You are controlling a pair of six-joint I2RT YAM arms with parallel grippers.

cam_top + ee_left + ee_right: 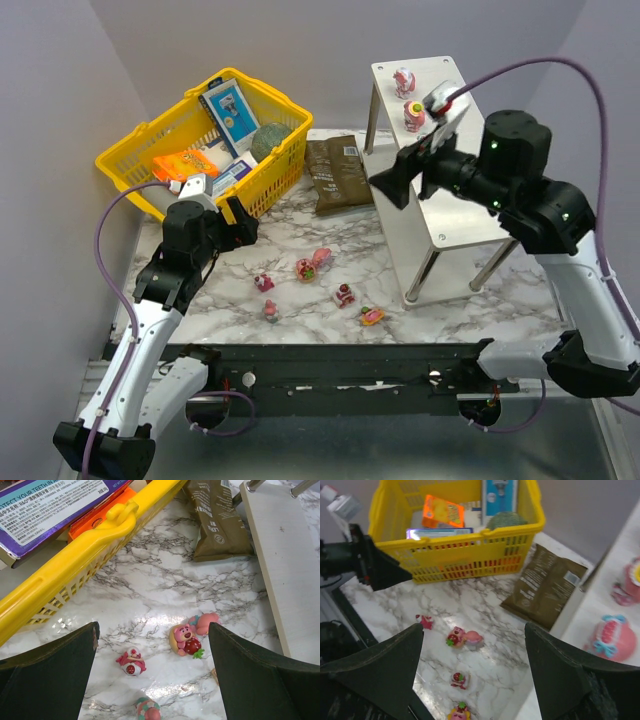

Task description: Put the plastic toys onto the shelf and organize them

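Several small pink and red plastic toys lie on the marble table: a bear with a strawberry (pixel 306 268) (pixel 185 639) (pixel 455 636), a pink one touching it (pixel 322 257), and others (pixel 264 283) (pixel 271 311) (pixel 344 295) (pixel 372 316). Three toys (pixel 403 80) (pixel 413 115) stand on the top board of the shelf (pixel 440 75); two of them also show in the right wrist view (pixel 625 587) (pixel 612 637). My left gripper (pixel 243 222) (pixel 152 635) is open and empty, above the table toys beside the basket. My right gripper (pixel 398 172) (pixel 474 630) is open and empty, held high at the shelf's left edge.
A yellow basket (pixel 130 150) (pixel 75 560) (pixel 455 550) of grocery boxes stands at the back left. A brown packet (pixel 335 170) (pixel 217 520) (pixel 545 585) lies between basket and shelf. The shelf's lower board (pixel 450 215) (pixel 285 570) lies right of the table toys.
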